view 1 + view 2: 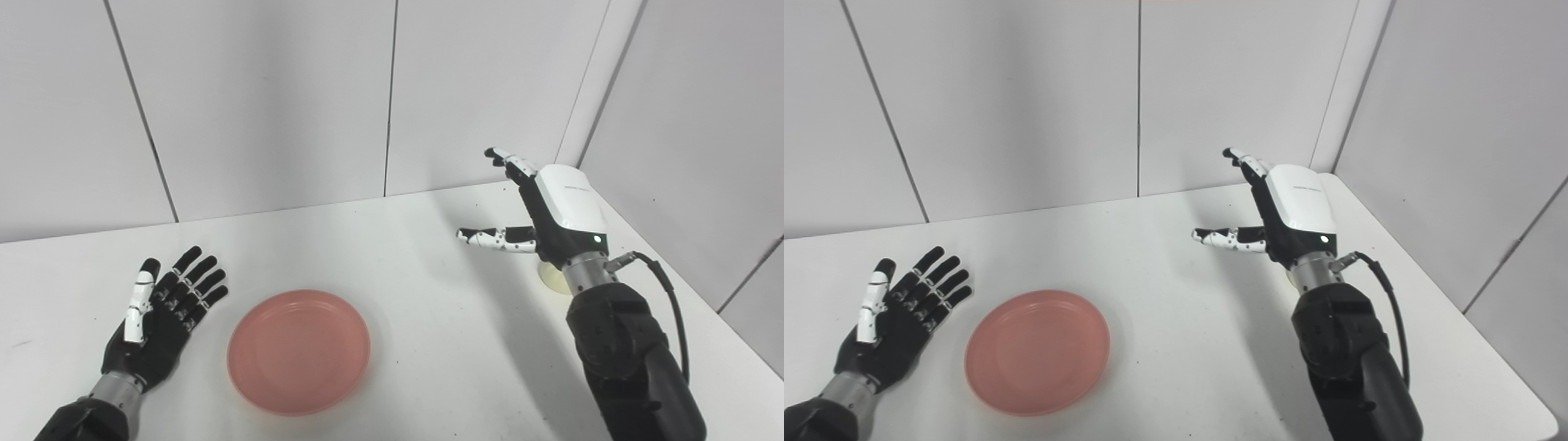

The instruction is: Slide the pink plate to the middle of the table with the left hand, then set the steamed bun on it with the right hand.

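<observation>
Pink plate point(299, 351) lies near the table's point(429, 343) front edge, left hand point(160, 318) open beside it. Right hand point(539, 214) hovers spread and empty, mostly hiding the steamed bun point(550, 278) toward the right edge.

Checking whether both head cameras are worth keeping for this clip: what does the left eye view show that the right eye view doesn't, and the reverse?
Only the left eye view shows the steamed bun clearly, a pale lump peeking out under the right robot hand's wrist; in the right eye view it is almost entirely hidden.

Only the right eye view shows the table's near right corner.

Both show the empty pink plate left of centre, the open left robot hand palm up beside it, and the open right robot hand.
</observation>
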Available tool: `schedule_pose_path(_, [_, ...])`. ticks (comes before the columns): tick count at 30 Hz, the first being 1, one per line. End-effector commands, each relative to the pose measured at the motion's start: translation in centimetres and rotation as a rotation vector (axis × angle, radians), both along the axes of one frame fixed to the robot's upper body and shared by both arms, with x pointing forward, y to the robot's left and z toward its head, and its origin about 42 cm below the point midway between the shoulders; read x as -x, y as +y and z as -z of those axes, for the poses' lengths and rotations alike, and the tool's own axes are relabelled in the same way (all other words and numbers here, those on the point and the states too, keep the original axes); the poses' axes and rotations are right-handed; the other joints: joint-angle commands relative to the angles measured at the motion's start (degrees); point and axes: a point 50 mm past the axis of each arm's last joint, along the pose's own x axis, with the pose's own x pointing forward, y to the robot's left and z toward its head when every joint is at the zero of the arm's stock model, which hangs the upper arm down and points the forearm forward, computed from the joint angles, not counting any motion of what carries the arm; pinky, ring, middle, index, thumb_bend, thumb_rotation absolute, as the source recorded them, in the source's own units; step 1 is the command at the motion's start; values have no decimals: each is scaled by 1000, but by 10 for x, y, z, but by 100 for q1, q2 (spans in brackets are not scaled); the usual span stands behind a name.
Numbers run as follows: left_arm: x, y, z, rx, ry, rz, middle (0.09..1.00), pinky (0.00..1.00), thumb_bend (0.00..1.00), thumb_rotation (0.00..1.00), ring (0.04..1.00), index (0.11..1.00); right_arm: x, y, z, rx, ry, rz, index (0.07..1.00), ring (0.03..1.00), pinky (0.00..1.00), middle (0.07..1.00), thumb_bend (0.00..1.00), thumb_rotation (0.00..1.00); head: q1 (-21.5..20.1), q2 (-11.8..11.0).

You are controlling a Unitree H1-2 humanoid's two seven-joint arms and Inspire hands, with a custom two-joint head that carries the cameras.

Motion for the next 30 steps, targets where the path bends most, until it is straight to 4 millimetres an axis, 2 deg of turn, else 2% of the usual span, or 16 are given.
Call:
schedule_pose_path(1, [18,16,45,-37,161,-22,880,870,642,880,868,879,5,-17,-26,53,-40,45,835,779,633,826,874,487,-45,-31])
schedule_pose_path(5, [14,22,51,-35,171,-23,872,861,638,872,862,872,8,-36,-33,98,34,112,836,796,686,833,894,466,-98,-58])
schedule_pose_path(11, [13,27,56,-23,185,-29,860,844,645,851,847,862,14,-66,-37,124,155,216,830,808,683,837,926,457,-216,-48])
schedule_pose_path(14, [12,30,57,-26,192,-33,858,854,642,858,850,857,14,-82,-32,133,200,249,830,810,688,833,947,508,-256,-17])
schedule_pose_path(15, [12,31,57,-25,194,-34,861,860,642,860,854,859,13,-87,-30,133,213,255,835,815,697,838,979,572,-256,-17])
schedule_pose_path(17, [12,32,57,-24,196,-33,862,859,641,862,854,860,12,-92,-27,127,227,260,839,817,703,841,997,613,-281,-5])
schedule_pose_path(18, [12,33,58,-22,199,-34,864,858,642,860,856,861,11,-97,-24,122,242,265,842,839,734,851,1000,619,-313,3])
schedule_pose_path(19, [12,34,59,-22,201,-35,864,856,644,857,856,861,9,-101,-22,114,255,271,844,858,761,861,989,603,-327,18])
schedule_pose_path(20, [12,35,59,-23,202,-36,856,843,648,852,848,853,7,-105,-19,99,264,279,844,877,782,878,946,529,-334,37])
schedule_pose_path(23, [11,37,59,-29,202,-35,855,839,654,848,846,853,3,-111,-13,75,281,291,842,885,782,883,922,477,-344,78])
schedule_pose_path(28, [11,41,61,-32,201,-31,861,841,656,853,851,860,-3,-118,-6,53,306,290,846,858,762,878,971,527,-355,96])
schedule_pose_path(30, [11,42,61,-31,204,-34,861,841,656,849,853,859,-7,-117,-3,42,316,291,845,850,748,876,975,516,-356,114])
